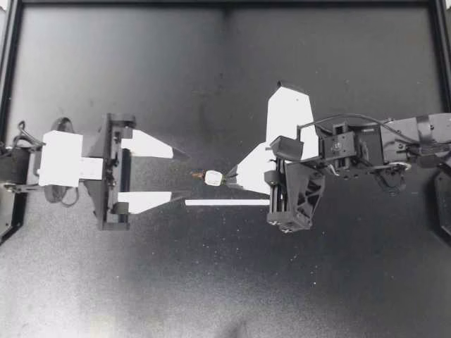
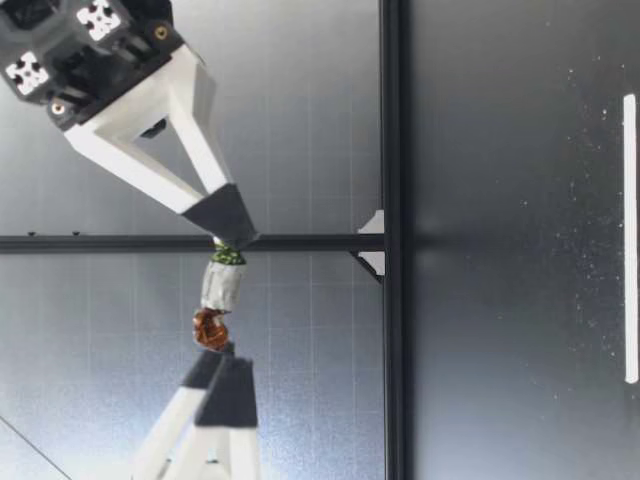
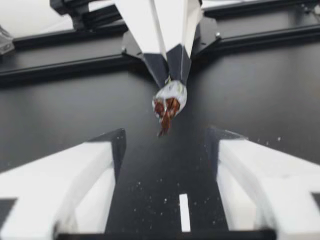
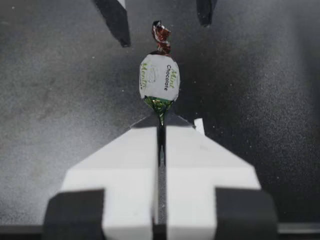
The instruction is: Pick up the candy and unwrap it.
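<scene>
My right gripper [image 1: 227, 180] is shut on the green twisted end of a wrapped candy [image 1: 211, 177] and holds it in the air above the table. The candy [image 4: 160, 77] has a white body and a brown twisted end pointing at my left gripper [image 1: 185, 175]. That gripper is open, its fingers spread wide, with the brown twist about level with its fingertips [image 4: 117, 25] and touching neither. In the left wrist view the candy [image 3: 170, 100] hangs from my right gripper's dark tips [image 3: 169, 70], ahead of the open fingers [image 3: 107, 150]. In the low view the candy [image 2: 222, 285] is well above the table.
A thin white strip [image 1: 227, 203] lies flat on the black table [image 1: 211, 296], below and slightly toward the front of the candy. The same strip [image 2: 629, 238] shows in the low view. Black frame rails [image 1: 225, 3] border the table.
</scene>
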You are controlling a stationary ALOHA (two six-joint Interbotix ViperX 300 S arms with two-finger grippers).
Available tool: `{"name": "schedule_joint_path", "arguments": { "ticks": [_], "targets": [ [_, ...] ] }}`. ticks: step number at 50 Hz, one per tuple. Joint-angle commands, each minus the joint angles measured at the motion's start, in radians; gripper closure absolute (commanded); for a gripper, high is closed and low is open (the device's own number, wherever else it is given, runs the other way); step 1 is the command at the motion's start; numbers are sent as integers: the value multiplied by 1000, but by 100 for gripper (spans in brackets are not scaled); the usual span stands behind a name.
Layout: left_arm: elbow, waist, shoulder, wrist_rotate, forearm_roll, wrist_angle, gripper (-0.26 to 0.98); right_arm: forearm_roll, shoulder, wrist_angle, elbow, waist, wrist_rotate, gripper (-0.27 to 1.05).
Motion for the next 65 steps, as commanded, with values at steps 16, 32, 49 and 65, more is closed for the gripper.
{"name": "schedule_joint_path", "arguments": {
  "ticks": [16, 32, 49, 65],
  "targets": [
    [-51, -6, 35, -5, 3, -11, 42, -2, -2, -9, -6, 3, -2, 95],
    [-43, -6, 29, -8, 2, -35, 88, -2, 0, -9, 11, 5, -2, 95],
    [-32, -6, 18, -20, -11, -34, 89, -3, -44, -104, 78, 5, -3, 95],
    [-25, -6, 15, -25, -29, -37, 89, -2, -98, -183, 153, 5, 37, 95]
  ]
}}
